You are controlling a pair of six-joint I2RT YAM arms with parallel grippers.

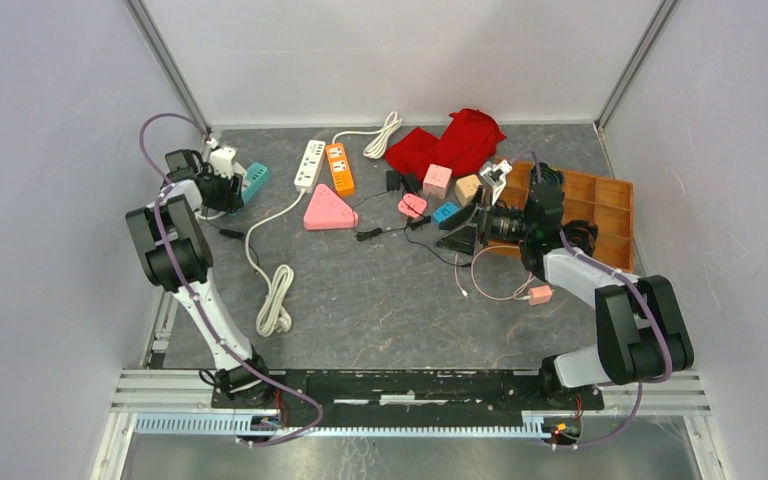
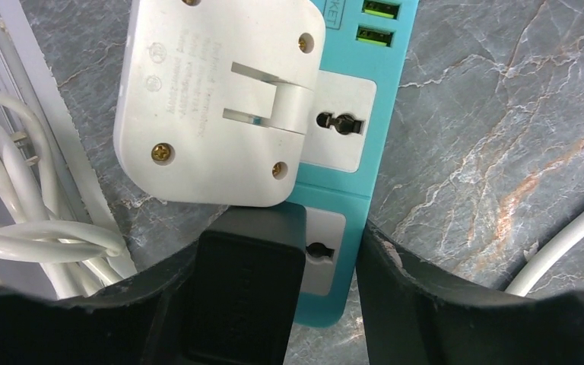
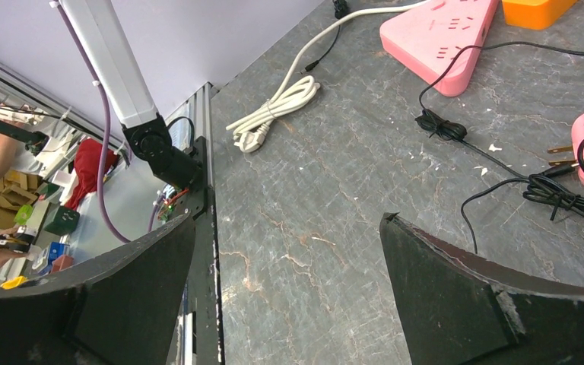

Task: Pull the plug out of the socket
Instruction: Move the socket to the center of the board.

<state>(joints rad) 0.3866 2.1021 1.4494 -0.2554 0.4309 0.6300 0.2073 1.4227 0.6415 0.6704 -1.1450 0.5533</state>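
While R pincer [image 3: 289,220] gapes empty, L pincer [image 2: 285,247], half-open, straddles blk plug [image 2: 247,296] & teal strip [image 2: 334,190] edges.

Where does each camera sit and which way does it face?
Top external: above and behind, facing down on the table; left arm, right arm.
Left wrist: on left arm, facing down at teal power strip; left fingers.
Right wrist: on right arm, facing across table; right fingers.
Shared: top and right wrist see pink power strip.
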